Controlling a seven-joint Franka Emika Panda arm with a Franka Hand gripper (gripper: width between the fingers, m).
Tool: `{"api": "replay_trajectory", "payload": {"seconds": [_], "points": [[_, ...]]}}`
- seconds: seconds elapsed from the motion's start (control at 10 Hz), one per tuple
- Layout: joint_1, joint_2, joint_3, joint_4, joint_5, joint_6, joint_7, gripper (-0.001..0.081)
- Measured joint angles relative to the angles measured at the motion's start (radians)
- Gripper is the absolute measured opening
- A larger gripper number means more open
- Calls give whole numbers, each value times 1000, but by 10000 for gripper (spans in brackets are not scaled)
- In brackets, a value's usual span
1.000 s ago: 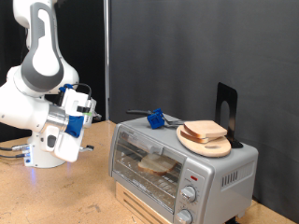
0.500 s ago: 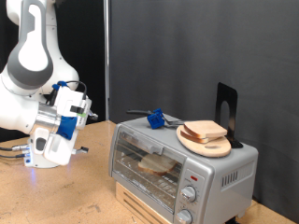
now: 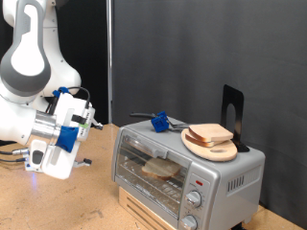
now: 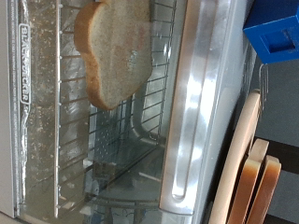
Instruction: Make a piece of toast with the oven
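Note:
The silver oven (image 3: pixel 187 165) stands at the exterior view's lower right with its glass door shut. One piece of toast (image 3: pixel 161 169) lies inside on the wire rack, seen through the glass. In the wrist view the same slice (image 4: pixel 117 47) shows behind the oven's door (image 4: pixel 56 131). More bread slices (image 3: pixel 211 133) lie on a round wooden board (image 3: pixel 213 149) on the oven's top. My gripper (image 3: pixel 88 122) hangs in the air to the left of the oven, apart from it, with nothing visibly in it. Its fingers do not show in the wrist view.
A blue utensil (image 3: pixel 161 121) and a black stand (image 3: pixel 232 109) sit on the oven's top. The oven rests on a wooden box (image 3: pixel 144 209) on the wooden table (image 3: pixel 58 201). Two knobs (image 3: pixel 193 201) are on the oven's front right. A black curtain hangs behind.
My arm has shifted a little leftward and downward in the exterior view. The oven, the toast inside and the board have not moved.

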State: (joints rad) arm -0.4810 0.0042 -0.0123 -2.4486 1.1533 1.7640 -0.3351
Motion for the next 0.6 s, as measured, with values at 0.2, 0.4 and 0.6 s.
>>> {"api": "replay_trajectory", "payload": {"seconds": [0.2, 0.4, 0.6], "points": [[9, 32, 20, 44, 61, 70, 29, 806], [15, 90, 41, 105, 161, 134, 35, 806], [15, 155, 50, 187, 183, 136, 95, 806]]}}
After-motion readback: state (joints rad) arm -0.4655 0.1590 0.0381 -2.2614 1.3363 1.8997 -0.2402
